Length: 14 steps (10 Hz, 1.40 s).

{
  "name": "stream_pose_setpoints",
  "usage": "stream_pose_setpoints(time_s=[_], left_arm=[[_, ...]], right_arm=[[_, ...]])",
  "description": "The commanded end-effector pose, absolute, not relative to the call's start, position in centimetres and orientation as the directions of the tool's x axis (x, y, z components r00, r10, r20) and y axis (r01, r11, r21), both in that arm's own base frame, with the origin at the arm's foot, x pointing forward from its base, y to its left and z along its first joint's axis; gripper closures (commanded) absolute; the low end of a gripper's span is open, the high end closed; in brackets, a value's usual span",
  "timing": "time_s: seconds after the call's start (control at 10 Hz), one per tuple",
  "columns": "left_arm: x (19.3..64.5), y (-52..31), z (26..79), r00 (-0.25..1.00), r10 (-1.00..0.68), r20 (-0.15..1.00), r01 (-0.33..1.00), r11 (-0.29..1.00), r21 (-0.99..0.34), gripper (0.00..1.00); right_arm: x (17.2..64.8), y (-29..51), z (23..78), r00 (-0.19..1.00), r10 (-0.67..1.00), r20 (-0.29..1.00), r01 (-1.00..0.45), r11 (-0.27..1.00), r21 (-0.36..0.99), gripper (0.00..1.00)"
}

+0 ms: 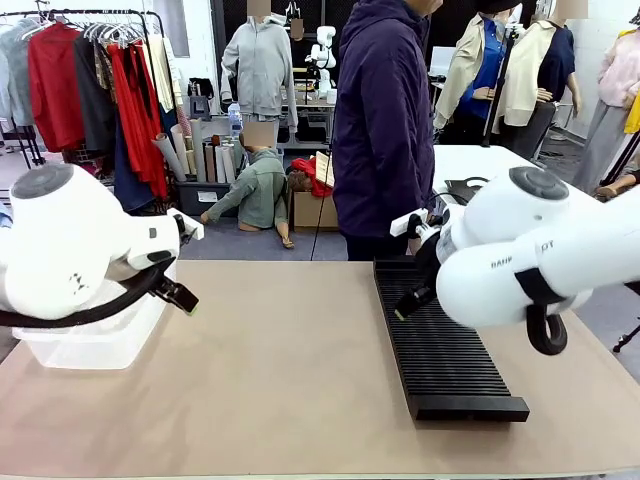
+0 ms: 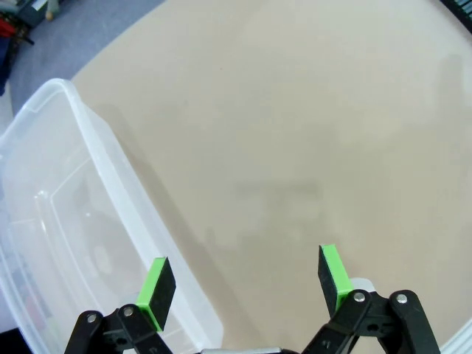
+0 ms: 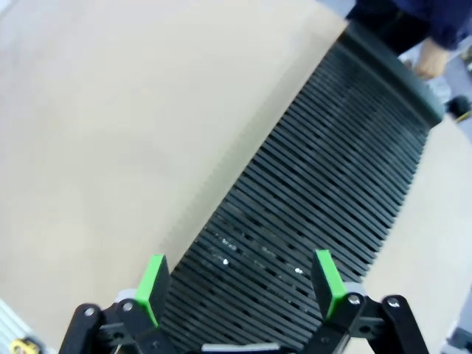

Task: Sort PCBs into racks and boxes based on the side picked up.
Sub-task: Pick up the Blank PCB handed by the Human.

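Both pincers are open. The left pincer (image 2: 243,279) has its green pads spread wide and hangs above the long rim of the clear plastic box (image 2: 110,162). One pad is over the inside of the box and the other is over the bare counter (image 2: 310,125) just beside it. The box sits at the left edge of the counter, under the left arm, and the front view does not settle which way its long sides run.

The right pincer (image 3: 240,280) is spread just as wide and hangs over the black rack (image 3: 317,184), apart from it. One pad is above the rack's long edge and the other above its ribs.

The rack lies flat on the right half of the counter. Its long axis runs from the far edge toward the near edge, with the near end angled slightly toward the right and short of the near edge. Its fine slots run across its width.

A person in a dark jacket (image 1: 385,120) stands at the far side of the counter, close to the rack's far end, with a hand (image 3: 428,63) just beyond that end.
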State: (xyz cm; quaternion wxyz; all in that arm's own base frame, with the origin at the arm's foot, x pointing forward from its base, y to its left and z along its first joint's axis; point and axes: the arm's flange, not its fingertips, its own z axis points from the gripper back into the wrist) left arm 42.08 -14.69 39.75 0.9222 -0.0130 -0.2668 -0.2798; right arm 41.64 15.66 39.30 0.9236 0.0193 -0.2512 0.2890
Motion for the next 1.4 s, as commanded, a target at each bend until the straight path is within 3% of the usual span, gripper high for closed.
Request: stream_pose_setpoints(time_s=[0.0,0.2,0.5,0.7,1.1,1.3], left_arm=[[43.6,-14.0,42.5,0.749,-0.467,0.470,0.499,0.864,0.065,0.00],[45.2,-12.8,45.2,0.775,-0.410,0.480,0.492,0.869,-0.053,0.00],[46.7,-9.6,47.8,0.803,-0.318,0.504,0.486,0.839,-0.244,0.00],[46.9,-7.7,48.7,0.823,-0.261,0.504,0.489,0.777,-0.397,0.00],[47.9,-4.6,50.2,0.845,-0.143,0.516,0.460,0.686,-0.564,0.00],[48.5,-2.8,50.4,0.860,-0.099,0.501,0.460,0.574,-0.677,0.00]], right_arm=[[43.9,15.2,42.5,0.783,0.448,0.432,-0.487,0.873,-0.024,0.00],[46.7,14.8,45.3,0.873,0.277,0.401,-0.319,0.947,0.041,0.00],[47.9,13.6,48.8,0.894,0.163,0.418,-0.252,0.954,0.166,0.00],[48.0,12.2,50.1,0.900,0.134,0.414,-0.273,0.914,0.299,0.00],[47.4,7.0,51.3,0.897,-0.042,0.440,-0.264,0.747,0.610,0.00],[46.7,4.2,51.1,0.898,-0.083,0.431,-0.270,0.669,0.693,0.00]])
